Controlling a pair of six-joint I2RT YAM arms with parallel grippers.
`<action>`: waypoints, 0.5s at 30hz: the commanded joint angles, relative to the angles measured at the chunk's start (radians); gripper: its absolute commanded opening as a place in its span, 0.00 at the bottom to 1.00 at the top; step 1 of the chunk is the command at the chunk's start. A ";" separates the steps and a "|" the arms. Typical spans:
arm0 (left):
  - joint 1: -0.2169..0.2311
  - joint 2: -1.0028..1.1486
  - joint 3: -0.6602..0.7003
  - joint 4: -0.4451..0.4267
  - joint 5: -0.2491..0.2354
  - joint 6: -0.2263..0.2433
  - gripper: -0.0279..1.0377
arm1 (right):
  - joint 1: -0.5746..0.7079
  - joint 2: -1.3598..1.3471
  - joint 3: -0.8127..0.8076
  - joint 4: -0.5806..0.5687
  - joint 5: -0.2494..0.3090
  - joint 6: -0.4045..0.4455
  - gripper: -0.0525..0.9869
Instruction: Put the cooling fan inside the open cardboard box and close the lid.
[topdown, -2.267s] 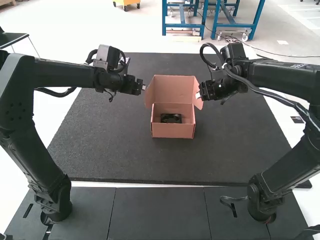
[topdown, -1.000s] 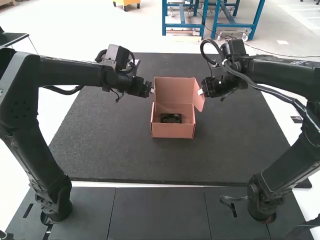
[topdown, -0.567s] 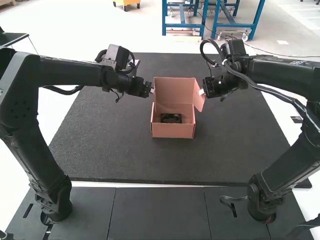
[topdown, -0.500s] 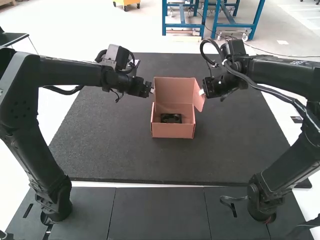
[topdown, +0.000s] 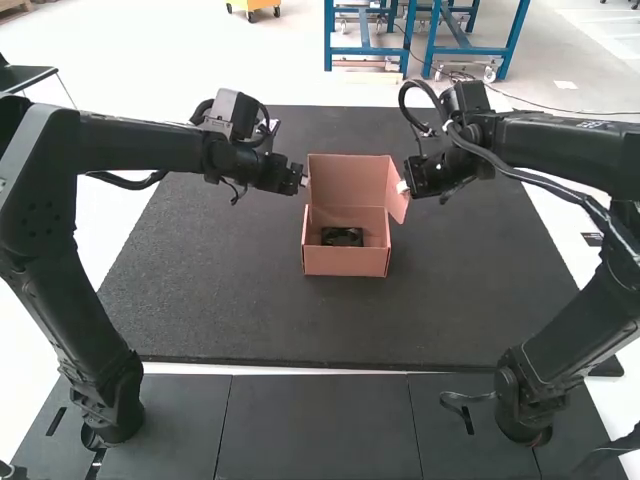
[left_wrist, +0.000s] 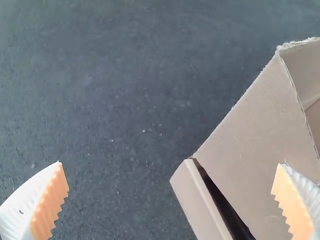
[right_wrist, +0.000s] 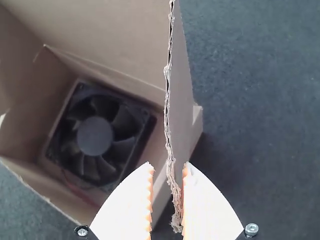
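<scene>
On the black mat (topdown: 200, 290), the cardboard box (topdown: 345, 258) stood open with the cooling fan (topdown: 342, 236) already lying flat on its floor. The fan faced blades up, a square black frame around a round hub, sitting close between the walls with a thin reddish lead at one edge. That half of the job appeared done; the closing remained. Behind the fan, the lid (topdown: 348, 180) stood upright from the back wall, its side flaps angled outward. The right end effector (topdown: 405, 187) had its orange-padded fingers closing around the thin edge of the right flap (topdown: 398, 203). The left end effector (topdown: 295, 178) hung at the left flap (left_wrist: 250, 165) with fingers spread wide, the flap's corner between them and untouched as far as could be seen. Folding the lid forward and down looked to be what was left.
</scene>
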 joint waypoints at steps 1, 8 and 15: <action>-0.012 -0.004 0.050 0.007 0.012 -0.010 0.93 | -0.011 0.015 0.030 0.001 -0.014 -0.005 0.22; -0.011 -0.004 0.051 0.008 0.012 -0.010 0.93 | -0.009 0.033 0.047 -0.010 -0.042 -0.006 0.09; -0.012 -0.004 0.051 0.008 0.012 -0.012 0.93 | -0.008 0.036 0.062 -0.017 -0.065 -0.002 0.03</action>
